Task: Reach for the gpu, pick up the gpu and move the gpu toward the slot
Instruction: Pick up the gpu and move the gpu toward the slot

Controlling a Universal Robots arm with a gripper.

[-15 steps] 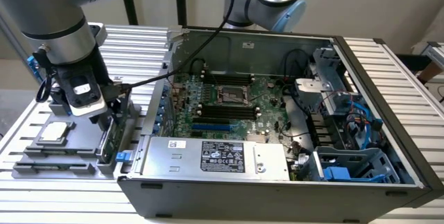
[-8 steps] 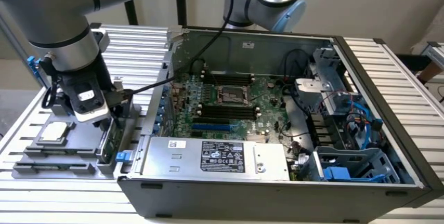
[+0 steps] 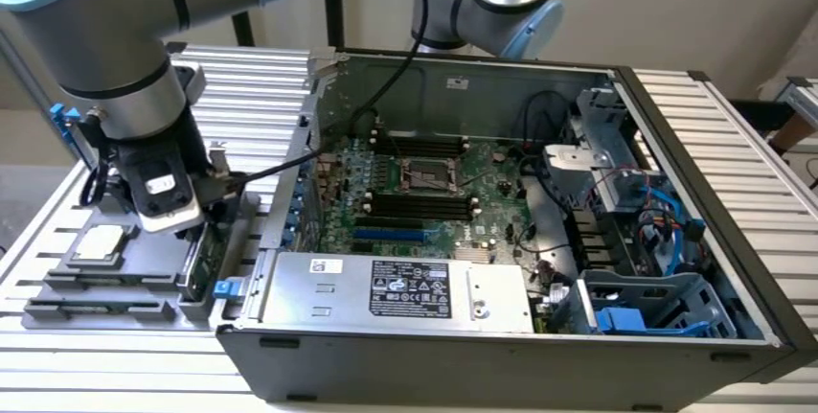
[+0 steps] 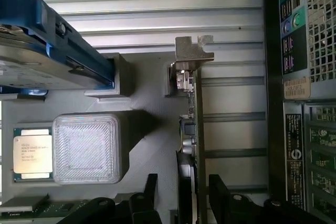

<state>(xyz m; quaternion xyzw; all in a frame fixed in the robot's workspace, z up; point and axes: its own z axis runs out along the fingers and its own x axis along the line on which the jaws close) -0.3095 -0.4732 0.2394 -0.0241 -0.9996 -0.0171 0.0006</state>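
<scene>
The gripper hangs open, its fingers straddling the gpu with a gap on each side; the gpu stands on edge in the gray fixture, just beside the open computer case, on the exterior view's left.

An open computer case sits on a slatted table — beside it, a grey rack holds a chip and blue-framed drive.
</scene>
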